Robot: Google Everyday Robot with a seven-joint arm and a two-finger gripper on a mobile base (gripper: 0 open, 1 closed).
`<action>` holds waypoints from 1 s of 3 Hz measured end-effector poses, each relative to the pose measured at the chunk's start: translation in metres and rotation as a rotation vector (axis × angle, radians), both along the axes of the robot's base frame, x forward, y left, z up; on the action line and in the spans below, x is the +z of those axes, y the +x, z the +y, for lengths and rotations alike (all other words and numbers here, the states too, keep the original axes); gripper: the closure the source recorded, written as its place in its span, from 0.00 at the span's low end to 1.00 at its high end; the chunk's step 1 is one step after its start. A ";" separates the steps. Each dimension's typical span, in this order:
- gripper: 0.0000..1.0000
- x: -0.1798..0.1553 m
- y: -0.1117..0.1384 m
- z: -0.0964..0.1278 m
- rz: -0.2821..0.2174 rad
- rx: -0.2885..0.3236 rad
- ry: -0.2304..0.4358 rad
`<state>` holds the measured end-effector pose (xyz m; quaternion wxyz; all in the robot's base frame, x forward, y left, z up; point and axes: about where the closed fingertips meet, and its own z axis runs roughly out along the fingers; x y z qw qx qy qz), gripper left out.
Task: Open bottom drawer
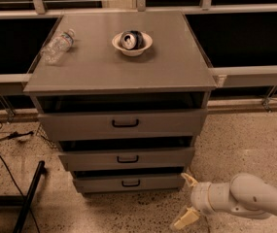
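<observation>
A grey metal cabinet (123,67) holds three drawers. The bottom drawer (99,183) has the shallowest front and a small black loop handle (130,183); it sits slightly out from the cabinet body. My gripper (186,201) is low at the right, just right of and below the bottom drawer's right end, near the floor. Its two cream fingers (188,179) are spread apart with nothing between them. It does not touch the drawer or the handle.
The middle drawer (126,158) and top drawer (123,123) sit above. On the cabinet top lie a plastic bottle (57,45) and a white bowl (132,43) with a can. A black stand leg (28,198) and cables cross the floor at left.
</observation>
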<state>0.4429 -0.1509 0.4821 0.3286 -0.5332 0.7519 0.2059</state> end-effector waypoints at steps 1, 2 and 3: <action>0.00 -0.036 0.006 0.013 0.005 0.037 0.003; 0.00 -0.072 0.013 0.027 0.010 0.062 -0.003; 0.00 -0.122 0.017 0.042 0.068 0.079 -0.040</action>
